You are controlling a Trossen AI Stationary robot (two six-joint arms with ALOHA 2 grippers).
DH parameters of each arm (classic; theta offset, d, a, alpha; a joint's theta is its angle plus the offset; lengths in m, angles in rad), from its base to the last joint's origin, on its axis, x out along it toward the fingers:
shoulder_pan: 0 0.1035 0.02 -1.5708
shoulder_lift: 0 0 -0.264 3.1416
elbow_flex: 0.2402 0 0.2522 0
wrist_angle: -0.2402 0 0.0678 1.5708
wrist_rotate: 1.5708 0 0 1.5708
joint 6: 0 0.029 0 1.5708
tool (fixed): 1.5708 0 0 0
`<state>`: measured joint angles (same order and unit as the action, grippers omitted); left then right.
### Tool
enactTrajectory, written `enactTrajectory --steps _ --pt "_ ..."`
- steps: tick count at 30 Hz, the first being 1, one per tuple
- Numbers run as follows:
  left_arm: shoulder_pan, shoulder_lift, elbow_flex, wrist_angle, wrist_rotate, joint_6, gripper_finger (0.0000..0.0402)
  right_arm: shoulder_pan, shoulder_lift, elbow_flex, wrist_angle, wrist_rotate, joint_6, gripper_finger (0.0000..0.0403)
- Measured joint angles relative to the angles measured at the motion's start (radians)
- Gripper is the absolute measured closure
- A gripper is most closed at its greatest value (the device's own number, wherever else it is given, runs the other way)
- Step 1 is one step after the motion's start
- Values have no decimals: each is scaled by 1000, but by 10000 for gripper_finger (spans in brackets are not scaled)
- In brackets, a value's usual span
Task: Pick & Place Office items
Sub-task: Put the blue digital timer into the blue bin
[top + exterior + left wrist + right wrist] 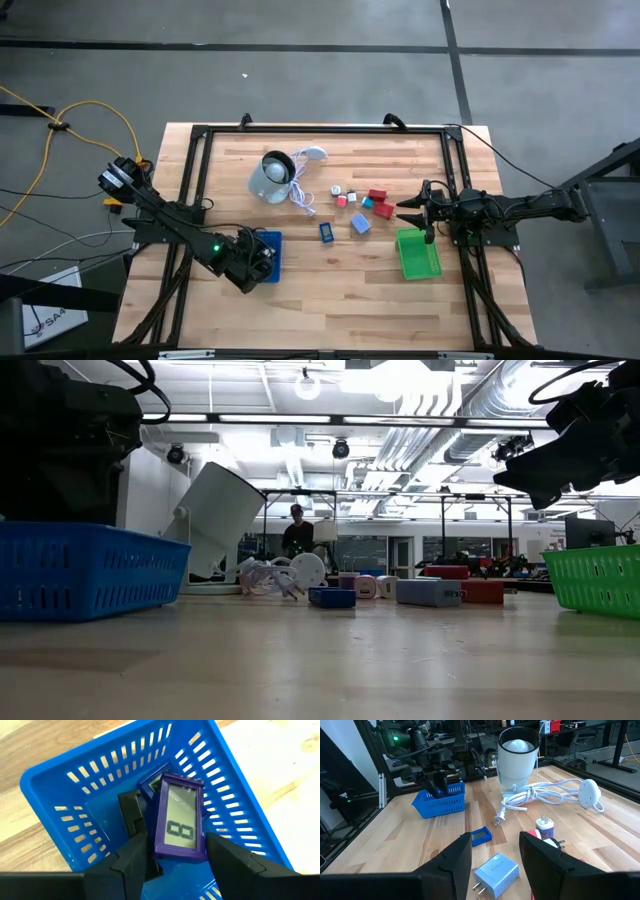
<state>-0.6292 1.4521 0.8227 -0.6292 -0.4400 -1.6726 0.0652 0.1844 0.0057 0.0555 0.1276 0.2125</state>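
- Looking down from the high view, your left gripper [258, 260] sits over the blue basket [273, 243], well away from the lamp [272, 176] on its near-left side. The right gripper [415, 212] hovers just beyond the green basket's far edge. The loose office items [360, 205] lie scattered between the two baskets, just right of the lamp's white cord [303, 195].
- Dropping to the low view, you see the blue basket at left, the tilted lamp behind it, and a row of little blocks right of the lamp: a flat blue piece [331, 597], a pale-blue block [428, 592], a red block [482, 591]. A person stands far off in the room.
- Switching to the left wrist view, your fingers [134, 860] are spread fairly wide around a purple display piece [180, 817] standing inside the blue basket. Whether they pinch it, I cannot tell; a dark piece lies beside it.
- Over to the right wrist view, your right fingers [451, 865] stand apart and hold nothing. Nearest is the pale-blue plug block [495, 870], this side of the lamp.
- These pieces look light, rigid and smooth, so I'd expect them to skate if nudged. Take the pale-blue block across its flat sides, clear of the prongs.
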Motion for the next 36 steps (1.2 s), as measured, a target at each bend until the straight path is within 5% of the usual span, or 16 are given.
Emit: enactTrajectory --steps 21,29,36 --pt "1 -8 0 18 -41 78 210 0 0 0 0 0 0 250" --pt "15 -73 0 22 -97 257 210 0 0 0 0 0 0 250" --pt "78 -114 0 96 -116 594 210 0 0 0 0 0 0 250"
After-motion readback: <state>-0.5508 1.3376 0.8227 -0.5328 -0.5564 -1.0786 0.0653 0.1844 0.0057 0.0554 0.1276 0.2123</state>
